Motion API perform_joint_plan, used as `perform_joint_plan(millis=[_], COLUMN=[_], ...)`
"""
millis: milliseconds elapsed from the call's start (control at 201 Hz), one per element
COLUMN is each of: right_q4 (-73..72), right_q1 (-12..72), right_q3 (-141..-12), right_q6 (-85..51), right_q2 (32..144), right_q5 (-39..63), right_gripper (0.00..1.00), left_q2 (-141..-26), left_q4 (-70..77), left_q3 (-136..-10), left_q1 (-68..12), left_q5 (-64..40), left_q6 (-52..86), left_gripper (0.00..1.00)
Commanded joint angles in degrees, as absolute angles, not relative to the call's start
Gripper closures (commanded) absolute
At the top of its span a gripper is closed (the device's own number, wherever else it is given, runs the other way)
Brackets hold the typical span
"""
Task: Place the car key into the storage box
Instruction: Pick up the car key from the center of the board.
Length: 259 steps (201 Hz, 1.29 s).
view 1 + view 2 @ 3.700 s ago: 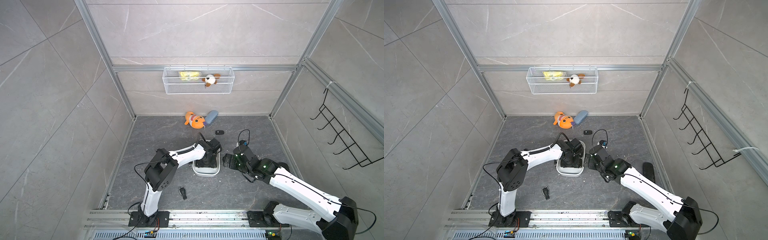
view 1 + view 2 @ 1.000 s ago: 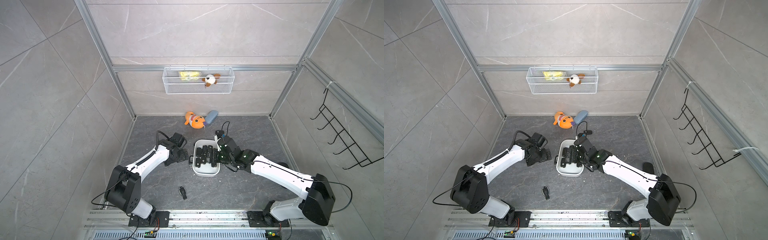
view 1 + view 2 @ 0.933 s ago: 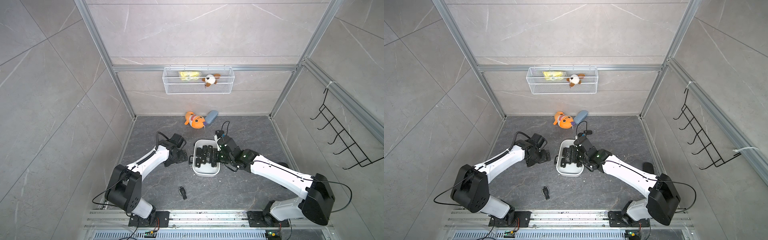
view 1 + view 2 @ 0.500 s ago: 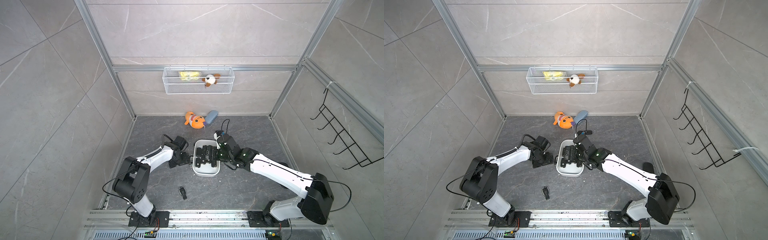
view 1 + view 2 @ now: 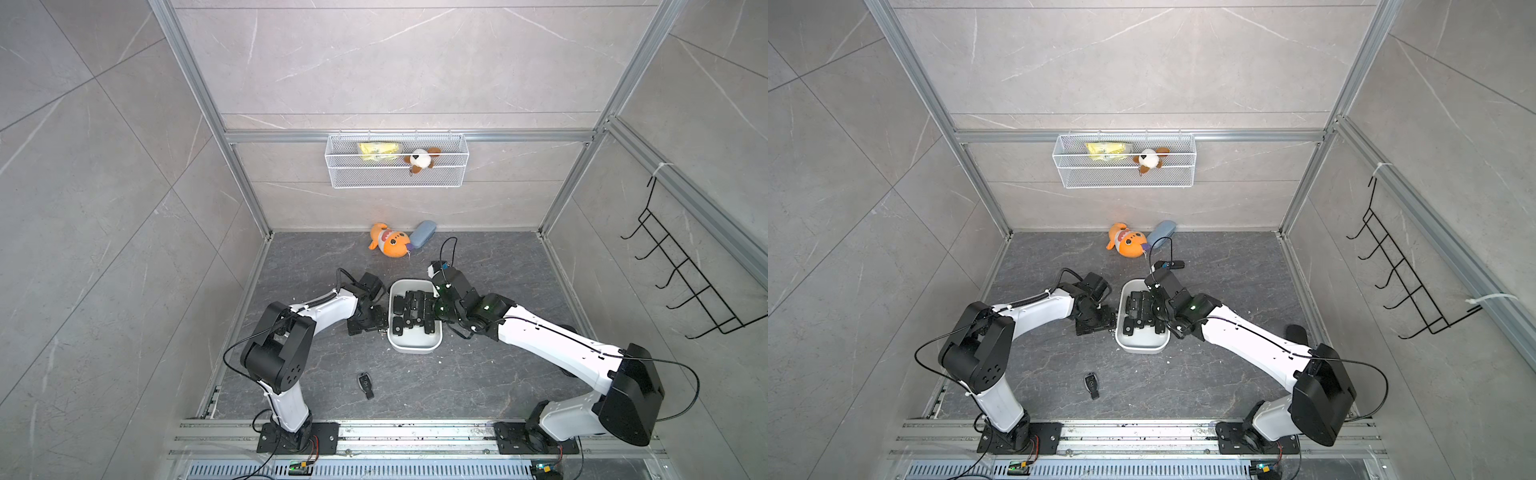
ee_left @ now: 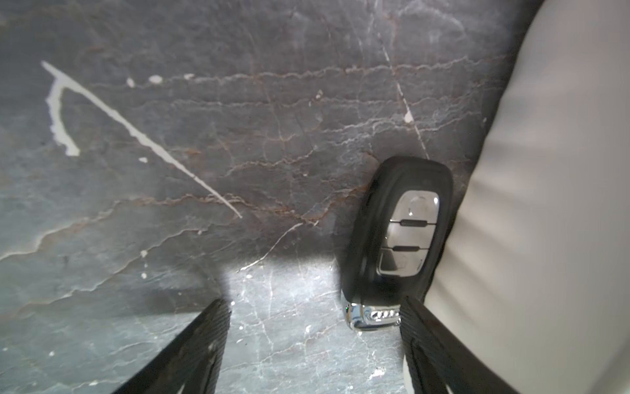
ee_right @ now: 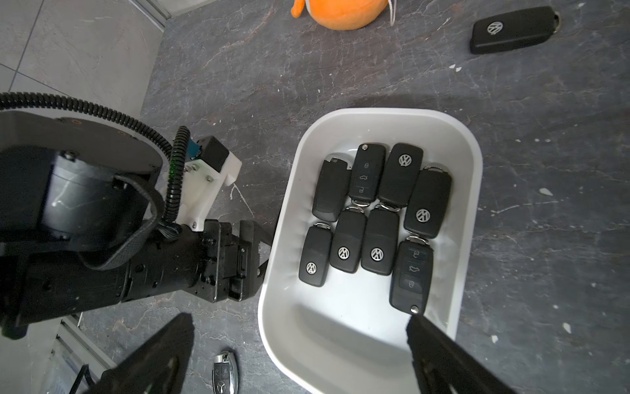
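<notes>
Partly done: eight key fobs [image 7: 376,254] in the storage box [image 7: 375,114], Audi car key [image 6: 395,238] still out on the desk [image 6: 204,136], tight against the box's outer wall. On left gripper [image 6: 313,302], jaws well apart, bracketing the key's chrome end, unclosed. On right gripper [image 7: 298,319], jaws fully spread above the box, empty.

Bright, even light; soft shadows; storage box [image 6: 545,204] edge blurry.

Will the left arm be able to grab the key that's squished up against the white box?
Probably yes. The left gripper is down at the floor with its jaws open around the car key. But the key lies right against the storage box wall, so one finger has very little room there.
</notes>
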State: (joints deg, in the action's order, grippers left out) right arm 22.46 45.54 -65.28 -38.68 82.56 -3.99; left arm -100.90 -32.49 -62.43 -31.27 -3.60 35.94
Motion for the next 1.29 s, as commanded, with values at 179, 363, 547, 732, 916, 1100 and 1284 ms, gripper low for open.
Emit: perform_joint_plan(millis=[179,363,547,732,916,1100,1284], right_q4=[24.08,24.48,24.46,24.68,24.61,24.35,23.58], right_q1=[45.97,45.86,45.88,45.88,45.88,45.88,45.87], right_q3=[-66.18,-65.74,-65.5,-65.39,-64.97,-64.62,-63.91], right_q6=[-37.43,-37.44,-37.54,-37.5,-37.39,-37.66,-38.12], right_q2=[82.8,82.63,82.53,82.46,82.27,82.09,82.01], right_q5=[-6.5,-6.95,-7.11,-6.99,-6.33,-5.89,-5.28], right_gripper=[0.0,0.0,0.01,0.0,0.0,0.0,0.0], left_q2=[-105.05,-107.29,-110.13,-112.35,-112.5,-111.6,-110.68], left_q4=[-32.96,-34.27,-36.29,-37.01,-37.55,-40.55,-41.55], left_q3=[-68.21,-70.34,-72.37,-73.3,-72.28,-71.99,-70.57], left_q1=[-32.35,-32.85,-33.31,-33.63,-33.59,-33.64,-33.61], left_q5=[-3.98,-2.71,-1.47,-0.61,0.64,2.92,2.94], left_q6=[34.7,34.45,35.06,35.67,36.1,36.85,38.31], left_gripper=[0.19,0.2,0.24,0.33,0.47,0.49,0.49])
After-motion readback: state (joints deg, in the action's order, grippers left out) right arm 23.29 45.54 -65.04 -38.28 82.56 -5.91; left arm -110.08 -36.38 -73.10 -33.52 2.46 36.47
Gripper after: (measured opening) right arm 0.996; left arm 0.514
